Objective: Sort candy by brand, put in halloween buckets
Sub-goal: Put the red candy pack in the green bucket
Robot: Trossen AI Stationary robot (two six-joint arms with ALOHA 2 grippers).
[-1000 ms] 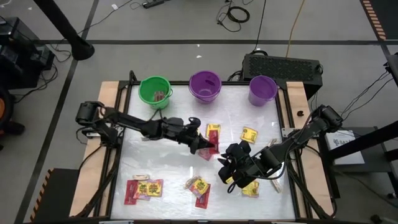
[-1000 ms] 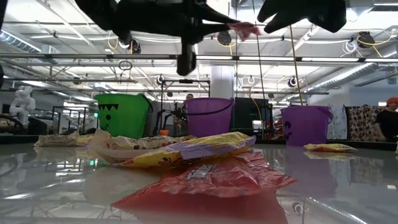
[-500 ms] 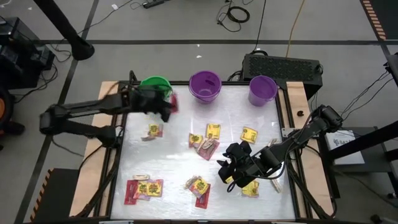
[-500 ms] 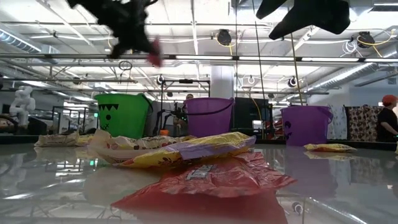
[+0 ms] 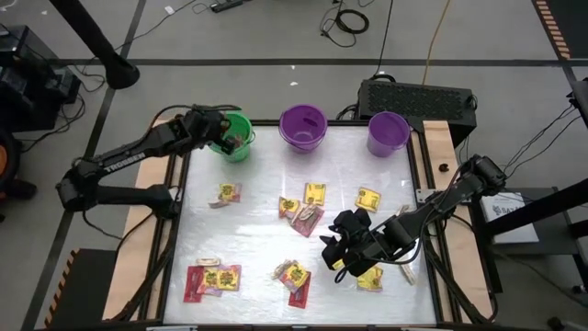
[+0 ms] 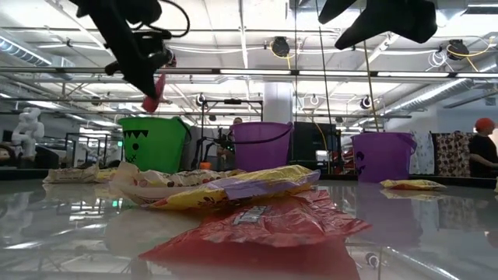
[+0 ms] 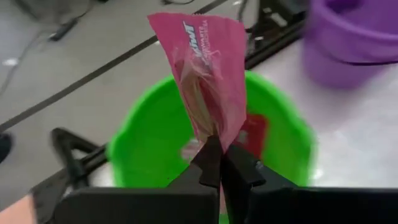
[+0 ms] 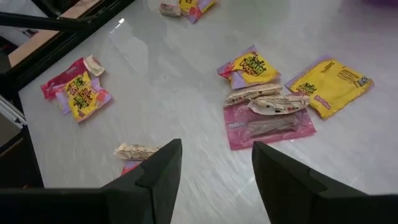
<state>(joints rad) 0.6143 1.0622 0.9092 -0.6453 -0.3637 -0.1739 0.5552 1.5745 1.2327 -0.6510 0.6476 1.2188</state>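
My left gripper hovers above the bright green bucket at the table's far left, shut on a pink candy packet. Red packets lie inside the green bucket. The deep purple bucket and the lavender bucket stand along the far edge. My right gripper hangs open above the near right of the table. Yellow, pink and tan candies lie flat on the white table top. My left gripper pinches the pink packet between its two fingers at the packet's one end. The packet is lifted clear and sticks out past the fingertips, over the green bucket's mouth. In the low view it hangs slanting below the gripper.
Candy clusters lie at the near left, near middle, under my right gripper and at the middle. A dark box sits beyond the far edge. A person stands in the room behind. Wooden rails flank the table.
My left gripper has carried the pink packet from the table's middle, toward the far left, and now holds it above the green bucket. It has stayed shut on the packet. My right arm has kept still.
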